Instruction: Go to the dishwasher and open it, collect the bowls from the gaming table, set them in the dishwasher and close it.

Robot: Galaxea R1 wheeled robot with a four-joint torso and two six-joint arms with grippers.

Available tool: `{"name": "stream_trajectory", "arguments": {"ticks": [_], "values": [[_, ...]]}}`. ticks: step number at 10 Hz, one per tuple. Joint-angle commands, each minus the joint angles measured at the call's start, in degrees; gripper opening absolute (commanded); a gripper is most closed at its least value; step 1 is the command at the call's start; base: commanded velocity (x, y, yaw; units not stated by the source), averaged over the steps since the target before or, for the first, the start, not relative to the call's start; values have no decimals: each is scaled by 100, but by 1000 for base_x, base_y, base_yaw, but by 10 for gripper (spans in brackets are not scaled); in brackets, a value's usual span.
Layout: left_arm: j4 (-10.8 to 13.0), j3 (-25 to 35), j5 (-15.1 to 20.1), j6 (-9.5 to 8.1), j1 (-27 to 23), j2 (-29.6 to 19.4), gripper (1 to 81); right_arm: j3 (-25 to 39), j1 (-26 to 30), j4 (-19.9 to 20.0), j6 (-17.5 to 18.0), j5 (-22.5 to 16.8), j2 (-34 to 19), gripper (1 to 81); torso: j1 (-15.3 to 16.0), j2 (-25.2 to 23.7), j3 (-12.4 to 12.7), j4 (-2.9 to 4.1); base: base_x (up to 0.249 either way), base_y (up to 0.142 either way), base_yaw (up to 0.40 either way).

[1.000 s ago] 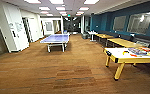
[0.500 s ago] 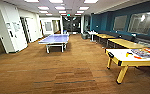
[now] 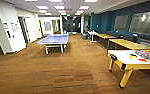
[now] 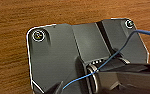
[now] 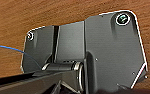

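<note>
Wood-look plank floor (image 3: 66, 75) in warm brown, faint sheen, visible grain in both wrist views. Smooth white top and glossy yellow painted legs on the gaming table (image 3: 131, 60), with colourful printed cardboard boxes (image 3: 148, 53). Matt blue top on the ping-pong table (image 3: 54, 39), pale metal-looking frame below. Smooth yellowish tops on the far counters (image 3: 129, 44). Matt teal painted wall (image 3: 108, 22); white smooth cabinet panels (image 3: 9, 27). Dark grey matt wrist plate (image 4: 58, 57), shiny metal fittings, thin blue plastic-coated cable (image 4: 116, 53).

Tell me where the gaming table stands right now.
In the head view the gaming table stands at the right, in front of the yellow-topped tables, across from the blue table-tennis table.
</note>
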Motion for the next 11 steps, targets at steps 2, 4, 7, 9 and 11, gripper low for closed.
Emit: {"name": "stream_trajectory", "arguments": {"ticks": [2,4,7,9,11], "values": [[-45,-12,245,11,-259,-5,811,-4,309,-84,-1,-239,15,811,2,0,0,0,269,0,0],[-45,-12,245,11,-259,30,811,-39,317,-84,-10,-239,15,811,2,0,0,0,269,0,0],[-45,-12,253,11,-259,30,811,-4,291,-84,-10,-230,41,811,2,0,0,0,269,0,0],[-45,-12,253,11,-259,30,811,-21,274,-84,-10,-212,41,811,0,0,0,0,267,0,0],[-45,-12,253,11,-250,30,811,-21,274,-84,-10,-212,41,811,5,0,-2,0,234,0,0]]}}
